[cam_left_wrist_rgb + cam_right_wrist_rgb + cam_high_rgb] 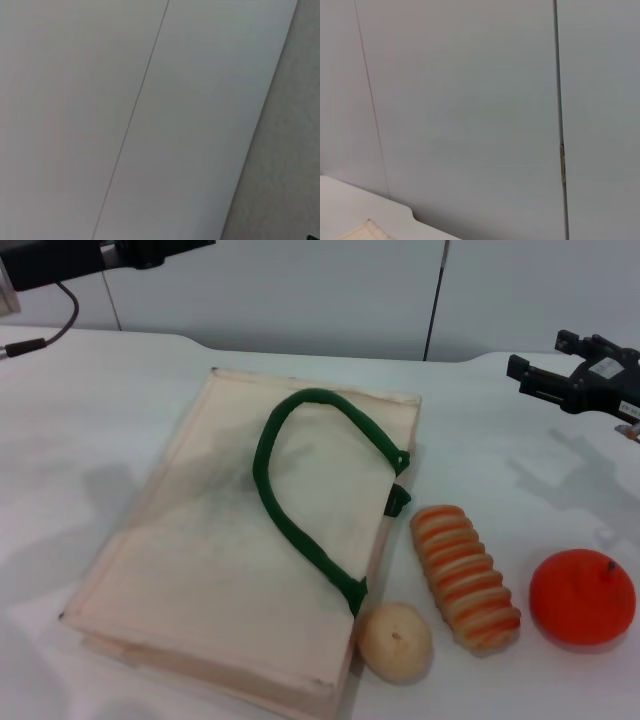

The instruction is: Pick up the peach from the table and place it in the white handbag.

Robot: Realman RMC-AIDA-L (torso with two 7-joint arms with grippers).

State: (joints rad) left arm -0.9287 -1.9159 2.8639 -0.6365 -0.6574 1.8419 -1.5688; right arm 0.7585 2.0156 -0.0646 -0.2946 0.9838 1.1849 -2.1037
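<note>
The white handbag [230,560] lies flat in the middle of the table, its dark green handle [300,500] resting across it. One corner of it shows in the right wrist view [362,231]. No small pink peach shows in any view; it is hidden or out of view. My right gripper [545,365] hovers above the table at the far right, open and empty, well behind the fruit. My left arm [120,255] is moving at the top left edge, high above the table. The left wrist view shows only wall panels.
A beige-tan ball [395,642] lies against the bag's near right corner. A striped orange bread roll [466,578] lies to its right. A bright orange fruit [582,598] sits further right. A black cable [55,335] lies at the far left.
</note>
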